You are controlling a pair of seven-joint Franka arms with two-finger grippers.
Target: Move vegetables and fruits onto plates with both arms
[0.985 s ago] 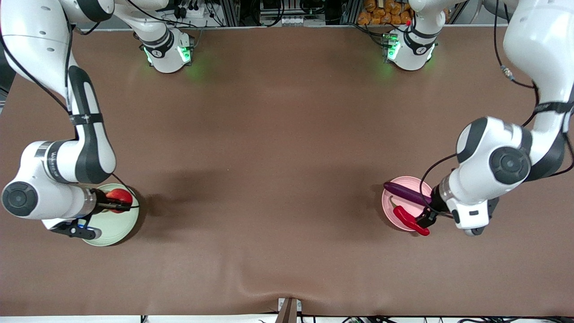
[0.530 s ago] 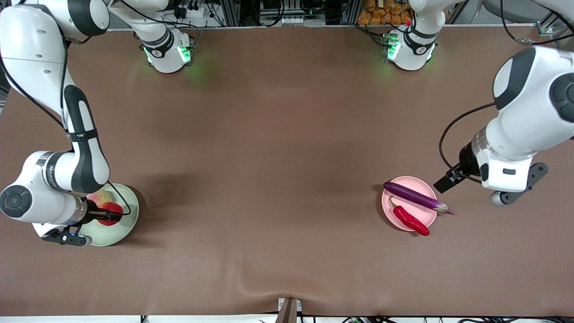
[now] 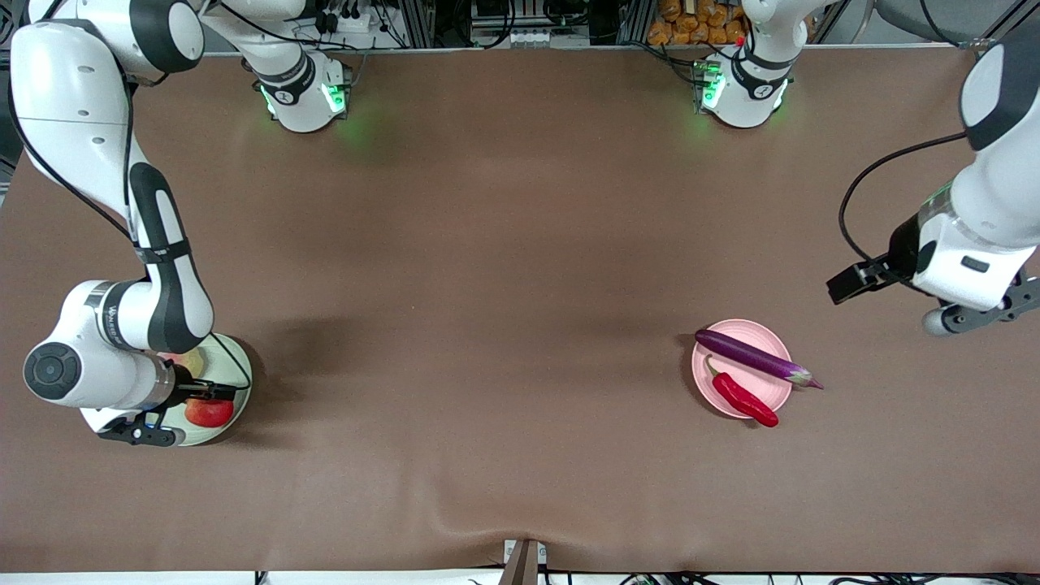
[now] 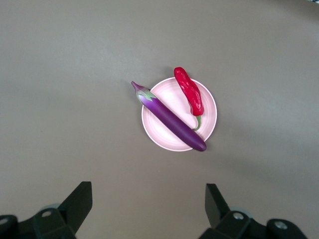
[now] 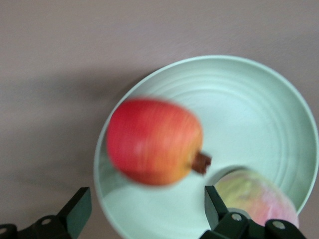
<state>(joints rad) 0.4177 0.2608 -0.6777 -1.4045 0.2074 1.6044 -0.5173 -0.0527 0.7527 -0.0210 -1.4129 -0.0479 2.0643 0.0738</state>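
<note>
The pale green plate (image 3: 240,370) lies at the right arm's end of the table. The round red fruit (image 3: 209,413) is in it, blurred in the right wrist view (image 5: 152,142), with the yellow-green peach (image 3: 192,361) beside it. My right gripper (image 3: 213,393) hovers low over this plate, open, its fingers clear of the red fruit. On the pale pink plate (image 3: 756,329) lie the purple eggplant (image 3: 751,357), its cap end over the rim, and the red chili (image 3: 743,398). My left gripper (image 3: 847,286) is open and empty, raised over bare table beside the pink plate.
Brown cloth covers the table (image 3: 504,268). The two arm bases (image 3: 305,93) (image 3: 743,89) stand along its edge farthest from the front camera. A wide stretch of cloth lies between the two plates.
My right gripper has opened and let go of the red fruit, which dropped into the green plate. My left arm has risen and drawn away from the pink plate, toward its own end.
</note>
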